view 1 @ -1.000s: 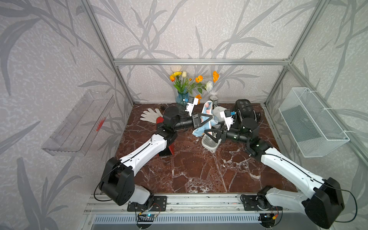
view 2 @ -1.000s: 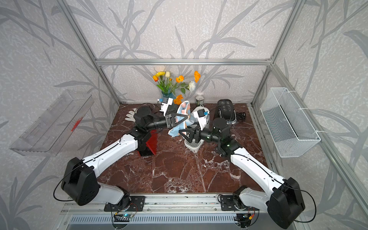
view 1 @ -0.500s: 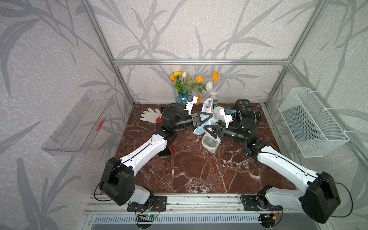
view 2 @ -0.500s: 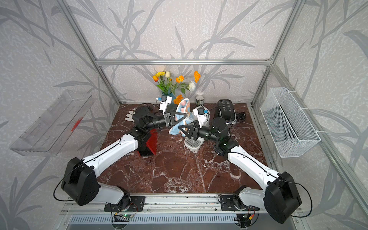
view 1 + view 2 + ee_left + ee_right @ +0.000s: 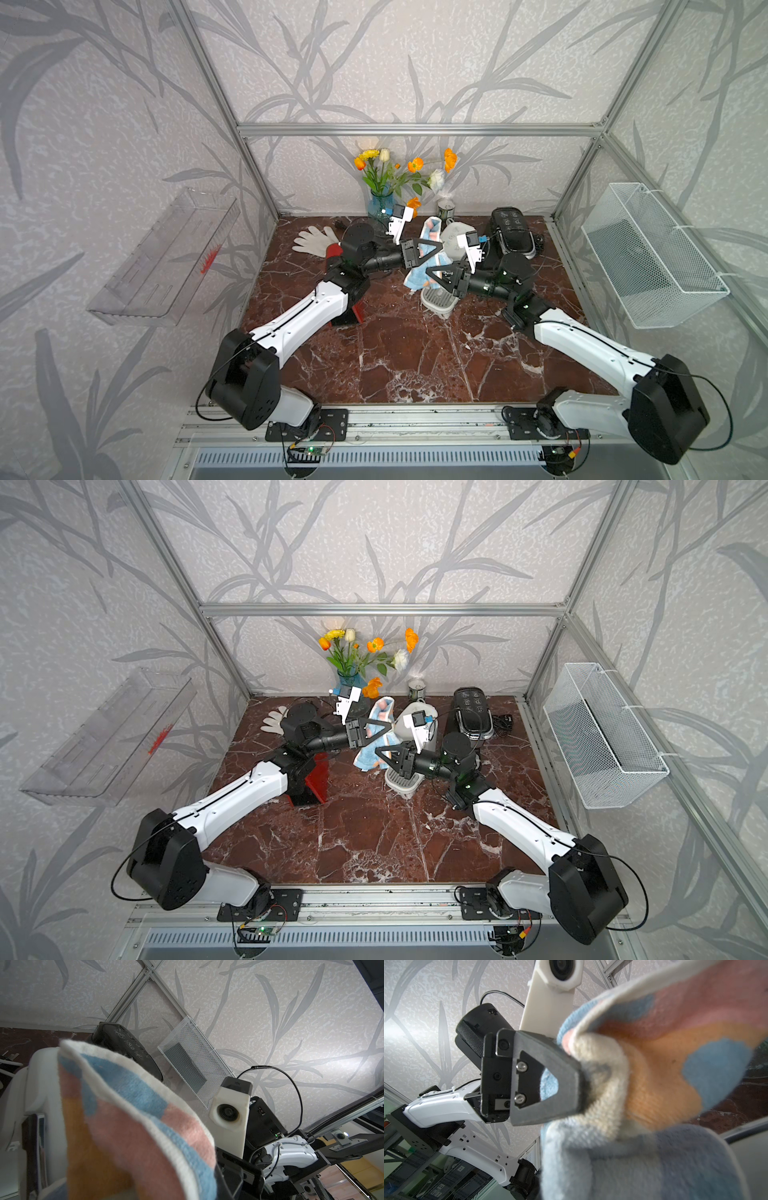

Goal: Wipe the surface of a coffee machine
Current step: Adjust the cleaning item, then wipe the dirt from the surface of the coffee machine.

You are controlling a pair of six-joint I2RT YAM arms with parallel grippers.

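Striped cloth (image 5: 430, 230), mid-frame in both top views, pinched by the closed left hand (image 5: 436, 248) beside the white coffee machine (image 5: 455, 243) on the counter (image 5: 395, 353); right hand (image 5: 430, 274) at its lower fold (grip unclear); wiping seemingly yet to start.

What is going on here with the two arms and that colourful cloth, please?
The left gripper is shut on the colourful cloth and holds it up so that it hangs in front of the white coffee machine. The right gripper is at the cloth's lower end, but whether it is gripping the cloth cannot be told. This looks like a handover or regrip ahead of wiping.
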